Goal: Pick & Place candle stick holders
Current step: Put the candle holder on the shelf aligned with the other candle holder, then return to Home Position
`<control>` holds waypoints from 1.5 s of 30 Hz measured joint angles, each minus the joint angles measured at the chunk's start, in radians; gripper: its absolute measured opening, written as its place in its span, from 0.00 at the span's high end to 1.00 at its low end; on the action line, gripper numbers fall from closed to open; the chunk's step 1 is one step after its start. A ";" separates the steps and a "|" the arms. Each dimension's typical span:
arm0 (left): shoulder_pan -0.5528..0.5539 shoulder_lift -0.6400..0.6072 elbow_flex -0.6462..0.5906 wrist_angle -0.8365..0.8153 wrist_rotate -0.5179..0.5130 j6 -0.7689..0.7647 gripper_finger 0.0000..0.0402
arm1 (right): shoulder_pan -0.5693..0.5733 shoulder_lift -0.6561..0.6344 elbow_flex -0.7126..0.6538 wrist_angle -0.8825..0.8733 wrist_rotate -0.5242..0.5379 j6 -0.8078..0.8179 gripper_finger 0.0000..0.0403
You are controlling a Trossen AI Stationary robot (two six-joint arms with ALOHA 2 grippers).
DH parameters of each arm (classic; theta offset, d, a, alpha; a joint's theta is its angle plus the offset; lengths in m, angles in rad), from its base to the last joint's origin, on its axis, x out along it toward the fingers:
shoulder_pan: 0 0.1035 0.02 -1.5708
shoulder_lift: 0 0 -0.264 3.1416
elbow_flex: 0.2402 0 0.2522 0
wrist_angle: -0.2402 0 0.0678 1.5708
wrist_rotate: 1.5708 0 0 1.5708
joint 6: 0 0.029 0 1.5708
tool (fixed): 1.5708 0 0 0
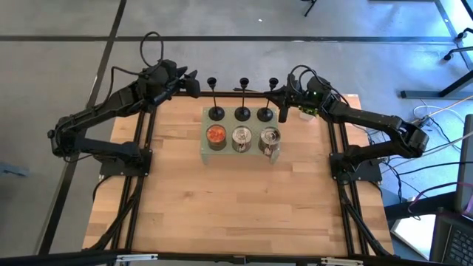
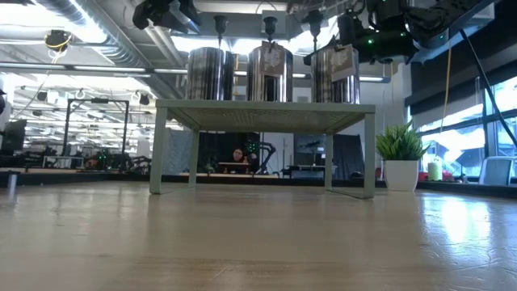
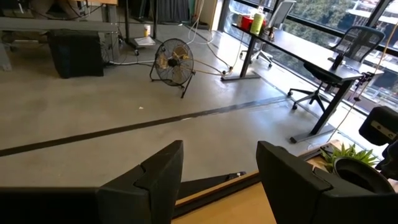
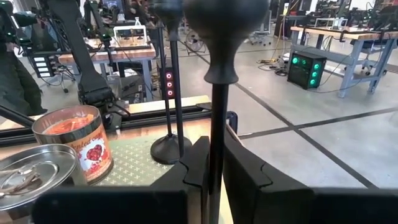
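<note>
Holding: our right gripper pinches the stem of the right candle stick holder at the shelf back edge | all three holders stand there, none moved off yet | left gripper half open, empty, beyond the tabletop back-left corner.

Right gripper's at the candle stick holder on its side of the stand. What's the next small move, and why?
Probably open and let go of the stem, leaving the holder standing. In the right wrist view the right gripper has the stem of the right candle stick holder between its fingers, and the holder's base sits on the green stand. The left gripper waits open at the table's back edge.
</note>
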 joint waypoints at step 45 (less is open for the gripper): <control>-0.021 0.000 0.000 -0.015 0.011 -0.017 0.53 | 0.063 -0.099 0.000 -0.150 0.108 0.034 0.47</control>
